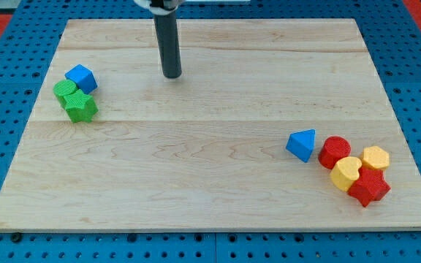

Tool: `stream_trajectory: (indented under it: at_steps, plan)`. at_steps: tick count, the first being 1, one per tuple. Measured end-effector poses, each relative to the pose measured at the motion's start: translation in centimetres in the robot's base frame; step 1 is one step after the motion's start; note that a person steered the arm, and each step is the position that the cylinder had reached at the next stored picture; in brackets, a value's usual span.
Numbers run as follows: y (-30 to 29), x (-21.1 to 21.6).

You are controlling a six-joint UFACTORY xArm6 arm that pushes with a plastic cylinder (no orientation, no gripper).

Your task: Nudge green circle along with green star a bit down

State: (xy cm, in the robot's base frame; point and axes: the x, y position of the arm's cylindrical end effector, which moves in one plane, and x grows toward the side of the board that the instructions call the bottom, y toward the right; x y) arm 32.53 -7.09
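Jaws are absent on this arm; it ends in a plain rod, so my tip (172,75) holds nothing and touches no block, resting on bare bench (210,168) near the view's top, well apart from everything. Toward the view's left sit the green circle (66,90) and, touching it just below, the green star (81,107), with a blue cube (82,77) pressed against the circle's upper side. Judging by this, the nudge has not begun: my tip must first travel left and get above the green pair, then push down. Far right lie a blue triangle (302,145), red circle (335,151), yellow blocks (346,173) and red star (369,187), uninvolved.
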Motion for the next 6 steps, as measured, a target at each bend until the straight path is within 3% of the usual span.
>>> stream_trajectory:
  at_steps: [1,3,4,6]
  plan:
    - [-6.6,-1.8]
    - [-19.0,-0.1]
    - [-19.8,4.0]
    - [-12.8,5.7]
